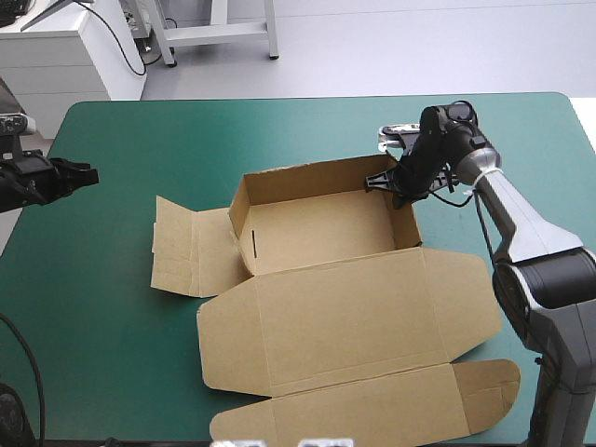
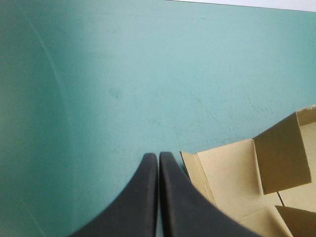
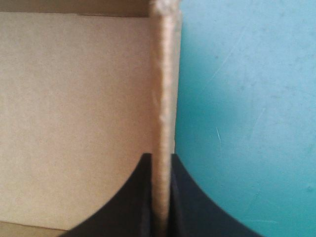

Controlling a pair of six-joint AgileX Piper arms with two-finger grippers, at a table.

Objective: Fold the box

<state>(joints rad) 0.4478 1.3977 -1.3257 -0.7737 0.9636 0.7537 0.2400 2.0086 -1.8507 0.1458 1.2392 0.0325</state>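
Teal-green cover [image 1: 112, 307] bears box [image 1: 326, 228]; only wrist view shows right gripper [image 3: 160, 158] clamping wall [image 3: 163, 74].

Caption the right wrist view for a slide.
Right gripper shut on the box at its raised wall, tray interior on one side, teal-green cover on the other.

Only real extra here is the worktop [image 1: 307, 96], wrapped in a teal-green cover [image 1: 112, 307]. From above, the far corners at about 10 and 2 o'clock are rounded off, and the cover lies smooth and flat out to the edges. Close up it looks a bit used: there's a faint roundish smudge [image 2: 114, 92] in the left wrist view, and a few thin pale scratches [image 3: 217, 134] running slantwise in the right wrist view.
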